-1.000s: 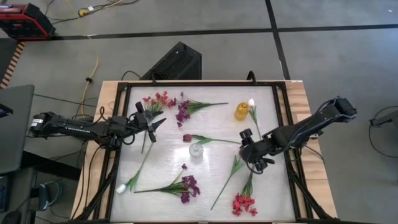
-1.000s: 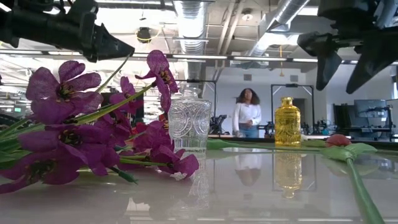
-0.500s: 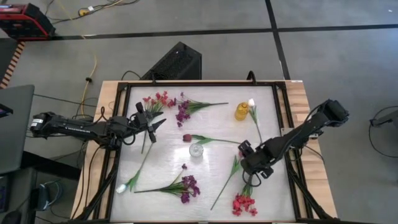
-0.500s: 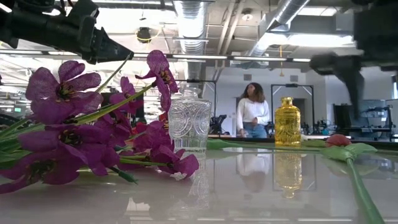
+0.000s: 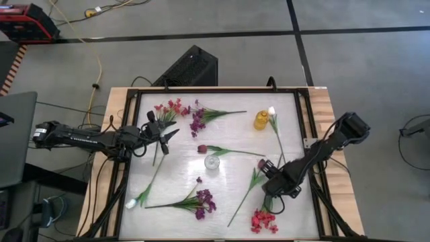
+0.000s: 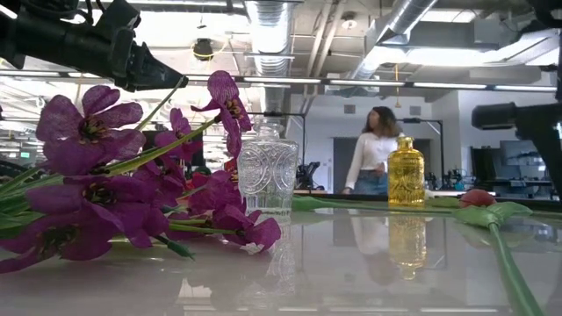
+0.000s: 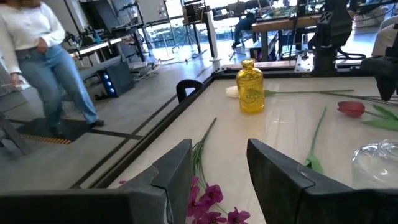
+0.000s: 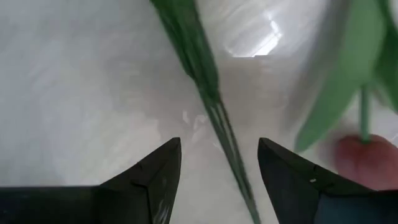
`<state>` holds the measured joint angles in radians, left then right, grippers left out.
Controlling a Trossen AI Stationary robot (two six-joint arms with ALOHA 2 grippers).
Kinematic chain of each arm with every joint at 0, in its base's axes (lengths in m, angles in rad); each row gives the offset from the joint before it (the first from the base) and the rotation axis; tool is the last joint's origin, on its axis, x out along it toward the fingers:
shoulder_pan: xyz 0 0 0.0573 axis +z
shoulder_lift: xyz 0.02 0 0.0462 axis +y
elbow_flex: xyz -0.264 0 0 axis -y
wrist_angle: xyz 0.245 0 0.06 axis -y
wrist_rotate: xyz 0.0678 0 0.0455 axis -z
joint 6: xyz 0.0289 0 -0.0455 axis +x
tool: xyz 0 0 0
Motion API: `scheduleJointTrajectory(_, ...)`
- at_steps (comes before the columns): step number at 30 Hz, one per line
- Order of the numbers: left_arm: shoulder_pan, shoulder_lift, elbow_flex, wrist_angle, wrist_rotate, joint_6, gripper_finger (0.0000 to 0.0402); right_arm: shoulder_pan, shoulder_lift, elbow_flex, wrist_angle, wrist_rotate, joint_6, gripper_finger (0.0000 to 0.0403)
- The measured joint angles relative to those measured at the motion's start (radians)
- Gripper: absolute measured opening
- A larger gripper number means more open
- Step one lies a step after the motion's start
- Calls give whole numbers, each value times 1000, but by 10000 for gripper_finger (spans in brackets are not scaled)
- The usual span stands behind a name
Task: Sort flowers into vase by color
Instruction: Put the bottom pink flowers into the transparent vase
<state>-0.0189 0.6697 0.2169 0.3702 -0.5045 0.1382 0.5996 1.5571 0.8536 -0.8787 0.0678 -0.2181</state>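
R end effector [image 5: 270,183] dropped toward near-right part of tabletop [image 5: 295,208], fingers apart, straddling a green stem [image 8: 211,106].
Moved nearer the near edge w/ red flowers [image 5: 263,219] just beyond; likely lining up a pick, nothing held yet. L end effector [image 5: 163,138] unmoved by left edge, fingers apart, empty. Clear vase [image 5: 212,162] mid-tabletop, yellow vase [image 5: 261,120] toward far edge.

A person [image 6: 373,149] stands beyond the table [image 5: 316,101].
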Motion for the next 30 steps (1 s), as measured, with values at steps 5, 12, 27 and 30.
scheduleJointTrajectory(5, 0, 0, 0, 0, 0, 0, 144, 11, 47, 0, 7, -16, 0, 238)
scheduleJointTrajectory(12, 0, 0, 0, -8, 0, 0, 144, 16, 81, 3, 42, -30, 26, 237)
scheduleJointTrajectory(27, 0, 0, 0, -18, 0, 1, 144, 0, 81, 38, 60, -47, 77, 74)
scheduleJointTrajectory(30, 0, 0, 0, -15, 0, 1, 144, -22, 80, 85, 28, -44, 87, 26)
